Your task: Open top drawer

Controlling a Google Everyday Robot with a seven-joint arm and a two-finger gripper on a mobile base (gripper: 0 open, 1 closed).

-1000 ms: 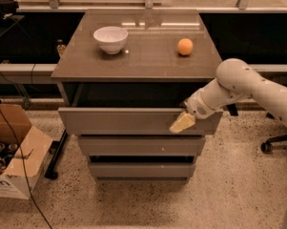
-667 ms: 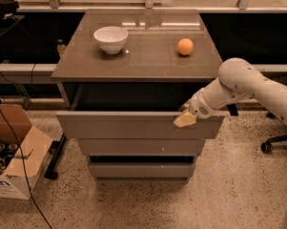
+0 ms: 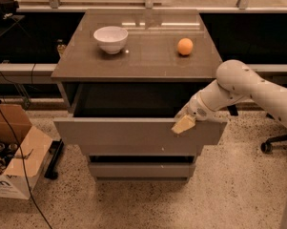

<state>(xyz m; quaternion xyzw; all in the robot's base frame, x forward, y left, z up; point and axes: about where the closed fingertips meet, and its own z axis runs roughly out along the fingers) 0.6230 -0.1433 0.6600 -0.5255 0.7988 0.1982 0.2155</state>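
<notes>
The top drawer (image 3: pixel 128 136), a wide flat grey-taupe panel fronting a dark inner box, is standing pulled out beneath the smooth, glossy countertop (image 3: pixel 148 61). The gripper (image 3: pixel 183 124), tan and wedge-shaped on a rounded white arm (image 3: pixel 238 82), is resting at the panel's upper edge toward 3 o'clock; I cannot tell whether it is open or closed. A round white bowl (image 3: pixel 110 38) is sitting at 10 o'clock on the countertop, an orange ball (image 3: pixel 185 46) at 2 o'clock

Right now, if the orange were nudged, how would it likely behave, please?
The orange is round on a smooth flat top, so it would probably roll. Small, so likely light. The tool sits at the top edge of the drawer, away from the orange.
</notes>
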